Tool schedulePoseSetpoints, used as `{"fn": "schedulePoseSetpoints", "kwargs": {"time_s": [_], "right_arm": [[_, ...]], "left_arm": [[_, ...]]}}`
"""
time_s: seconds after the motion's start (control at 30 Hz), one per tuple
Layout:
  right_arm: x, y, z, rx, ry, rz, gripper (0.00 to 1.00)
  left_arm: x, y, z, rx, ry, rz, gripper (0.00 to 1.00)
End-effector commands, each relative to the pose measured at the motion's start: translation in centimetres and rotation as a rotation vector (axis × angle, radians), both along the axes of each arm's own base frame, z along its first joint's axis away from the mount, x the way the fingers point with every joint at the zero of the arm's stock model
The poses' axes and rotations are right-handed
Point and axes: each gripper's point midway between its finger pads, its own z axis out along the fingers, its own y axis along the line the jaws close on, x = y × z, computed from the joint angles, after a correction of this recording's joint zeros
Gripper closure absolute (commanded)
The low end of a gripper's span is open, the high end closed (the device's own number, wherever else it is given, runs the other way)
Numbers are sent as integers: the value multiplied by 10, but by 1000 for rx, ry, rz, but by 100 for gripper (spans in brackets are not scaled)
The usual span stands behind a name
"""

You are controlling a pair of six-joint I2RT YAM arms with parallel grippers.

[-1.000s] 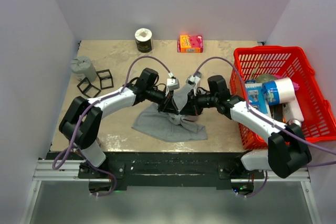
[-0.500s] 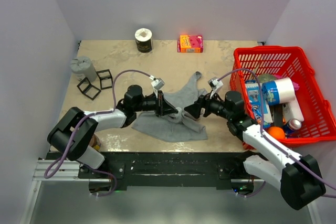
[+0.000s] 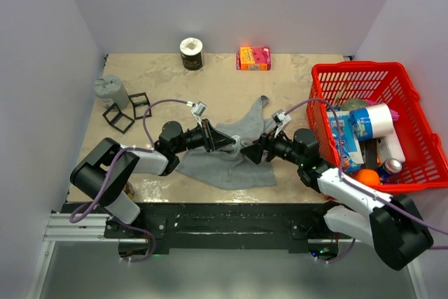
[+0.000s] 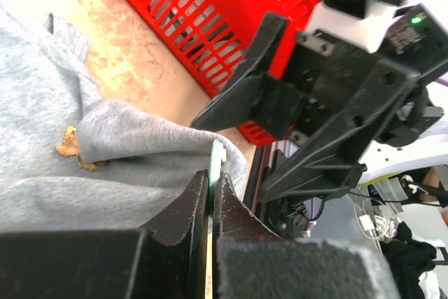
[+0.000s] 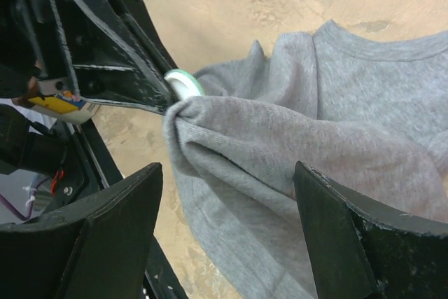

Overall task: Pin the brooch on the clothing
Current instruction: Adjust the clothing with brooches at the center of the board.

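On the table [image 3: 294, 75], the grey tank top [image 3: 224, 169] lies rumpled with one fold drawn up; the small round brooch is held at that fold. Left gripper [image 4: 212, 180] clenched on the fold together with the pale green brooch [image 5: 183, 82]; right gripper [image 5: 224, 173] spread wide, gripping nothing. One second earlier both arms held the top raised, the right jaws closed

I work in a lab test booth: plain white walls [image 3: 231, 5] box in my stone-patterned table [image 3: 301, 75], a metal rail [image 3: 63, 227] runs along its near edge, and a red basket [image 3: 357, 68] holds jumbled props.
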Motion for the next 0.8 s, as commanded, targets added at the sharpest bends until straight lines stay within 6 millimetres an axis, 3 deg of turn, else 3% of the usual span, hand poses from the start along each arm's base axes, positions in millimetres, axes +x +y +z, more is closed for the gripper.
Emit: {"fn": "schedulePoseSetpoints", "kwargs": {"time_s": [0.0, 0.1, 0.13, 0.2, 0.23, 0.37, 0.4, 0.5, 0.77], "right_arm": [[16, 12, 15, 28, -79, -8, 25], [21, 21, 12, 17, -80, 10, 35], [23, 22, 15, 25, -92, 8, 47], [24, 21, 18, 33, -98, -2, 60], [26, 19, 17, 26, -94, -22, 75], [25, 6, 24, 17, -113, -86, 99], [23, 2, 33, 28, -137, -103, 100], [22, -6, 36, 10, -149, -133, 100], [21, -6, 12, -20, -71, -136, 100]], "left_arm": [[1, 0, 30, -81, -81, -19, 100], [2, 0, 33, -83, -94, -27, 100], [3, 0, 33, -76, -102, -29, 100], [7, 1, 26, -49, -89, -1, 100], [9, 3, 26, -34, -115, 13, 100], [23, 12, 8, 67, -88, 114, 100], [26, 14, 6, 89, -86, 130, 100], [32, 17, 5, 139, -108, 159, 100], [33, 20, 27, 85, -149, 185, 100]]}}
